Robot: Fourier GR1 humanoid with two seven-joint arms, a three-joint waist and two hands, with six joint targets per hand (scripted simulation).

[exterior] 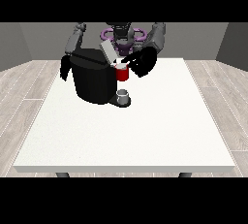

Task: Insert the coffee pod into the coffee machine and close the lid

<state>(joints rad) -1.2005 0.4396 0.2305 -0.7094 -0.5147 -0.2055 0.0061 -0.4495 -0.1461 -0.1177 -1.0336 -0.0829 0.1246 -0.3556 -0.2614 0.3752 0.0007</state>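
A black coffee machine (93, 80) stands on the white table (126, 136) at the back left of centre. Its grey lid (108, 51) is tilted up and open. Its red front part (122, 73) sits above a small grey cup (123, 95) on the machine's base. The hand at the view's right (142, 62) hovers right at the top of the red part, fingers reaching toward the opening. The coffee pod is not distinguishable; something pale shows at the fingertips. The hand at the view's left (65, 68) hangs beside the machine's left flank.
The table's front edge (126, 168) is far from the machine. Wide bare tabletop lies in front of and to the right of the machine. The robot's torso (122, 36) is close behind it.
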